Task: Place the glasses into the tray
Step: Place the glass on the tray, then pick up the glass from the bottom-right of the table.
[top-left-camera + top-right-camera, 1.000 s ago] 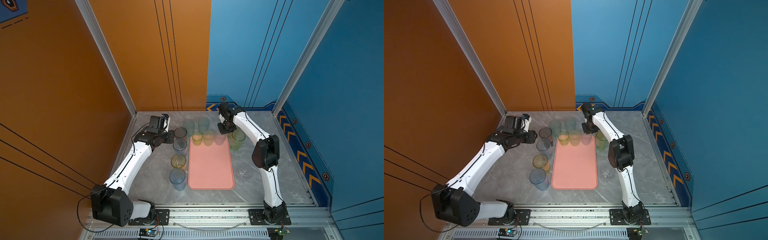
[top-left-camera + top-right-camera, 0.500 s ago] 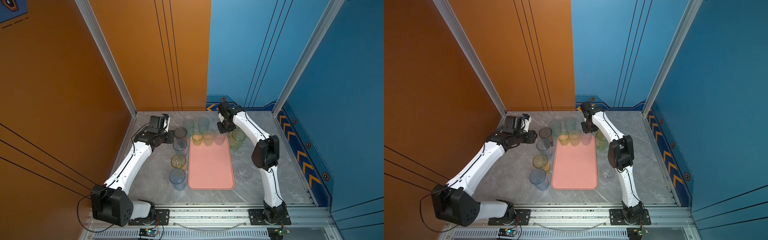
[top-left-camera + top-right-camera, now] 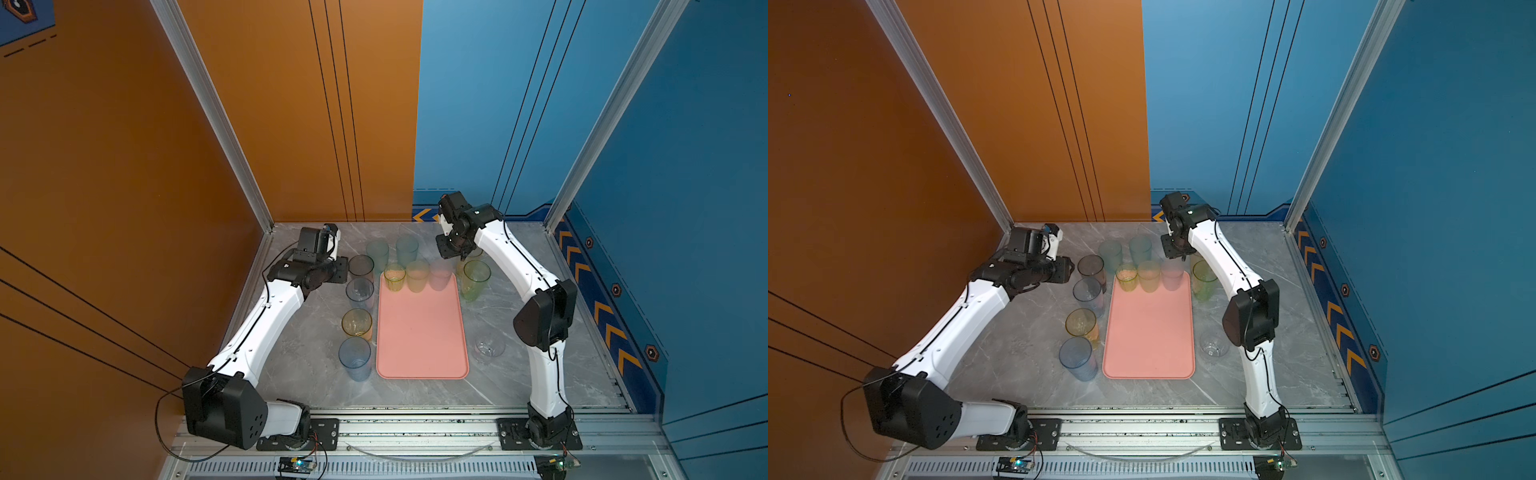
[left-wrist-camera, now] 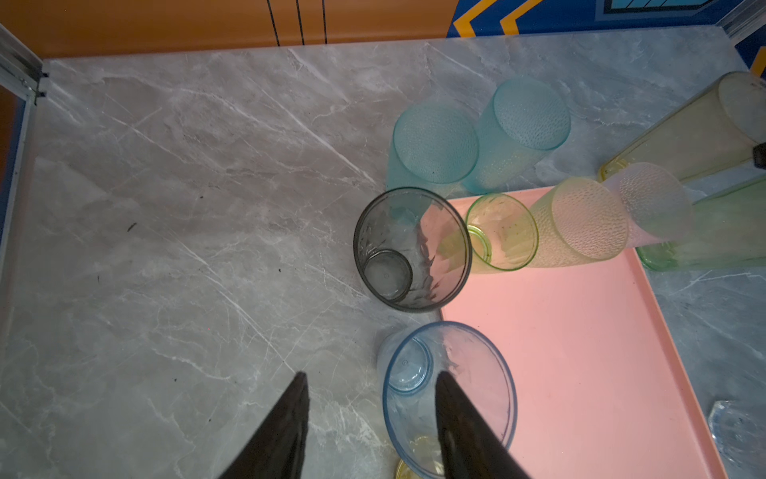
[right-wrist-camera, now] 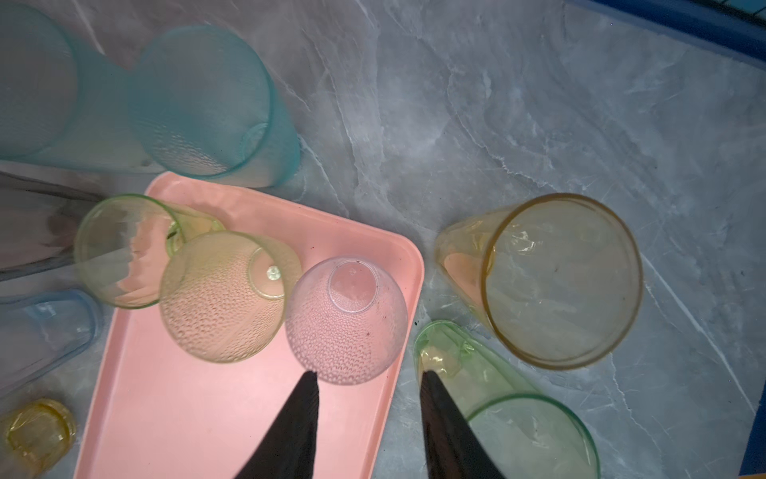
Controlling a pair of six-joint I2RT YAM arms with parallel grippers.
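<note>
The grey marbled table [image 3: 519, 374] carries everything. In its middle lies the salmon-pink tray [image 3: 422, 332], with most of its floor bare. Three of the glasses [image 3: 1148, 275] stand inside it in a row along the far rim: a yellow dimpled glass [image 3: 417, 275], a pinkish dimpled glass [image 3: 439, 274] and a short yellow-green glass [image 3: 394, 277]. By my count nine are left out on the table, so the job looks about a quarter done.

The tall ones first. Along the tray's left side stand a blue glass [image 3: 354, 357], a pale blue glass [image 3: 359, 291] and a grey glass [image 3: 360, 266]. Past the far rim are two teal glasses [image 3: 377, 253] side by side. On the right side is a green glass [image 3: 476, 278] and just beyond it a yellow glass [image 5: 559, 282], which the right arm half hides in both top views. Smaller are the amber glass [image 3: 356, 323] on the left and the short clear glass [image 3: 489, 347] on the right, which sits apart from the rest.

The left tool [image 4: 369, 375] has its jaws spread with nothing pinched, and it hangs by the pale blue glass with one finger showing across its mouth. The right tool [image 5: 368, 373] has its jaws spread and empty, above the tray's far right corner, close to the pinkish dimpled glass and the green glass. The left looks placed to take a neighbouring glass next, while the right is rising away from those by it
</note>
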